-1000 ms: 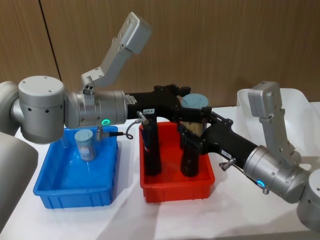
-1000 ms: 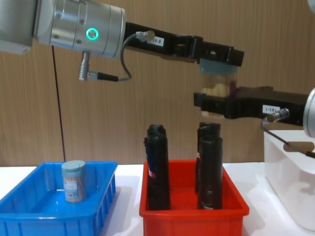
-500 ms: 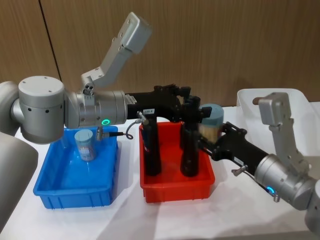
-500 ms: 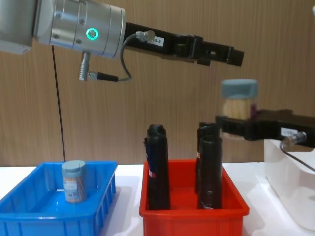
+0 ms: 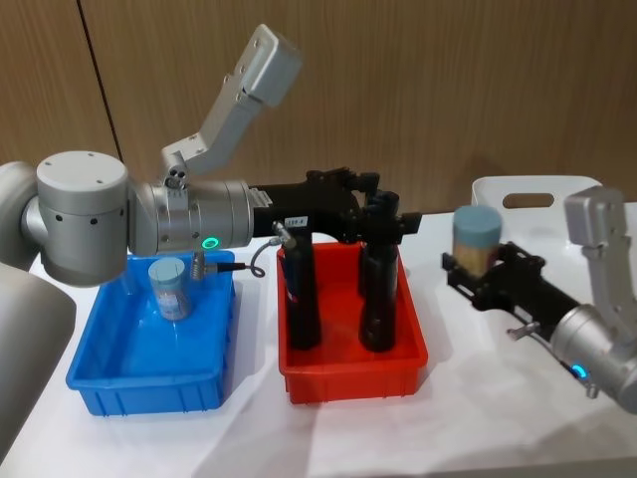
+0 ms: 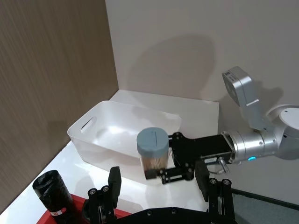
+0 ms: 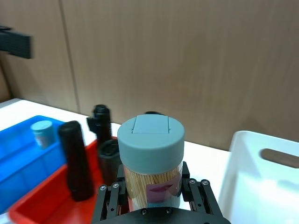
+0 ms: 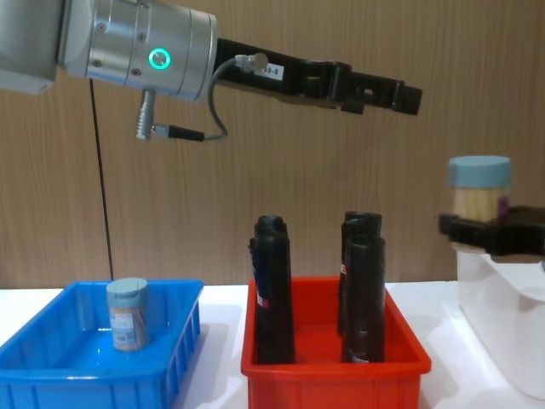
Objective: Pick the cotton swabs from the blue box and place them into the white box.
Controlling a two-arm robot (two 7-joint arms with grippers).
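The right gripper (image 5: 478, 271) is gripping one tub of cotton swabs (image 5: 476, 239) by its lower half and holding it upright in the air, between the red bin (image 5: 348, 373) and the white box (image 5: 587, 189). From the chest, the tub is hanging just above the white box's nearer rim. The tub is showing as a small clear cylinder under a pale blue-grey lid with a square flip tab moulded into the top. Tan sticks are packed upright inside it, and a purplish label is running across the front.

A second tub (image 5: 169, 289) of the same kind is standing upright in the blue box (image 5: 149, 383), towards the far side, with nothing touching it. That is making two tubs in all: one in the fingers and one in the blue box.

The left gripper (image 8: 387, 92) is reaching out level above the red bin with its fingers spread and nothing between them.

There is one blue box, one red bin and one white box, sitting in a row from left to right on the white table (image 5: 448, 418). Four black tubes (image 8: 272, 298) seem to be standing in the red bin in two pairs, one tube behind the other in each, though the back ones are partly hidden
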